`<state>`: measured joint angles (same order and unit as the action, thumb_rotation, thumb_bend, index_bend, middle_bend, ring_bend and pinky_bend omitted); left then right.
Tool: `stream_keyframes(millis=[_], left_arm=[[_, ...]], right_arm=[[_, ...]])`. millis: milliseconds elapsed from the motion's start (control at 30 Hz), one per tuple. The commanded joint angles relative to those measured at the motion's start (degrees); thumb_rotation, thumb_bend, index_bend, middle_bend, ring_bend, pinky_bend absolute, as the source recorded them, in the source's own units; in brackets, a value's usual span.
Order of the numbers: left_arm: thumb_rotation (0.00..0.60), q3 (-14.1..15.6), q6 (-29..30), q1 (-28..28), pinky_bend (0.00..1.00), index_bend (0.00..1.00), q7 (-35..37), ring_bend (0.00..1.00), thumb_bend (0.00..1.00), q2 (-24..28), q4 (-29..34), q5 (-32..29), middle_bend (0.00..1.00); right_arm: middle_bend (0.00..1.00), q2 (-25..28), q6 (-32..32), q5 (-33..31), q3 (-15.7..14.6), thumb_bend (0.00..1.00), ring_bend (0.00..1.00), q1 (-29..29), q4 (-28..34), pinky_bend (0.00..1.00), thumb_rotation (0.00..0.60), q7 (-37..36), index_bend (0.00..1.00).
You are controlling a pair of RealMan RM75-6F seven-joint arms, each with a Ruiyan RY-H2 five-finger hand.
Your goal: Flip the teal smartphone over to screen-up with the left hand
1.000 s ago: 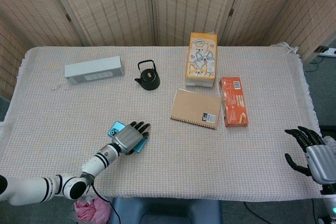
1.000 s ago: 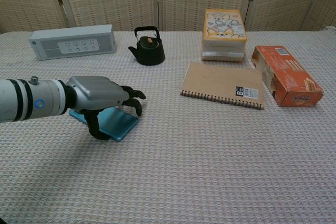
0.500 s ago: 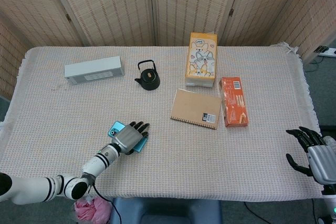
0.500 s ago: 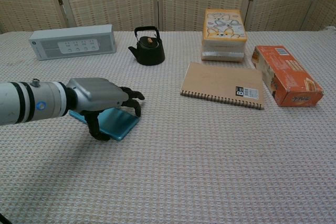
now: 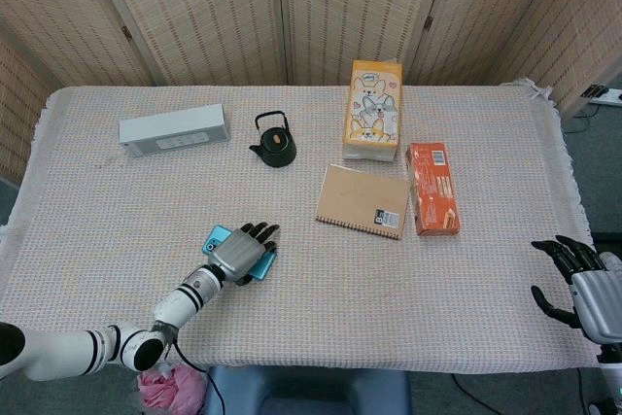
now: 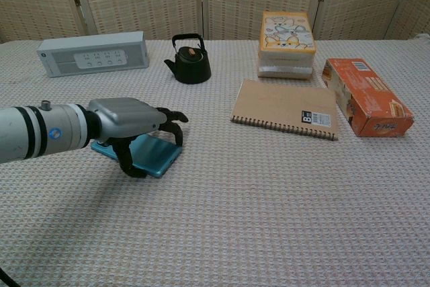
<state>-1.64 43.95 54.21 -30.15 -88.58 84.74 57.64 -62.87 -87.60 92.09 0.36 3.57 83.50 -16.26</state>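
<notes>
1. The table (image 5: 486,269) is covered by a pale woven cloth, with folding screens (image 5: 292,7) standing behind it.
2. The left arm (image 6: 33,132) reaches in from the near left edge, low over the cloth.
3. A long grey box (image 5: 174,130) lies at the far left; a tissue pack with cartoon animals (image 5: 374,109) stands at the far middle.
4. A brown spiral notebook (image 5: 362,200) lies flat just in front of the tissue pack, and an orange carton (image 5: 432,188) lies just beside the notebook on its right.
5. The left hand (image 6: 127,126) sits over the phone, palm down. Its dark fingers (image 6: 171,122) curl over the far edge and its thumb hooks the near edge, so the phone is clasped between them.
6. The right hand (image 5: 583,289) hangs off the table's right edge, holding nothing, fingers spread apart.
7. A small black teapot (image 5: 273,141) stands between the grey box and the tissue pack.
8. The phone (image 6: 151,156) is teal, at the front left of the table, well apart from everything else. Its right end rests near the cloth; only the middle is hidden beneath the hand. Its back, with the camera, faces up.
</notes>
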Motion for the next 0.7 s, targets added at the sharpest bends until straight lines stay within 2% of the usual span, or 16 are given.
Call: stream_keyframes(millis=[33,233,500,700], left_arm=[[0.6,-1.5,-0.95,-0.88,0.18,0.42,5.33,0.02,0.32,0.95,1.31,0.59,0.02],[0.6,-4.52,-3.11,-1.97,0.18,0.43,15.82,0.02,0.33,4.45,5.3,3.01,0.03],[0.6,-7.71,-3.96,-2.75,0.18,0.42,26.22,0.02,0.33,7.94,10.61,7.22,0.03],[0.6,-9.59,-5.12,-3.0,0.18,0.42,34.01,0.02,0.33,8.89,10.44,9.89,0.03]], right_arm=[[0.24,0.02,-0.07,0.01,0.01,0.29,0.15,-0.04,0.02,0.18,0.6,0.03,0.22],[0.24,-0.03,-0.14,-0.02,0.06,0.29,0.15,-0.07,-0.12,0.18,0.6,-0.22,0.22],[0.24,0.18,-0.23,0.18,0.17,0.29,0.15,0.05,-0.05,0.18,0.6,-0.3,0.22],[0.24,0.18,-0.3,0.11,0.16,0.29,0.15,-0.04,-0.02,0.18,0.6,-0.37,0.22]])
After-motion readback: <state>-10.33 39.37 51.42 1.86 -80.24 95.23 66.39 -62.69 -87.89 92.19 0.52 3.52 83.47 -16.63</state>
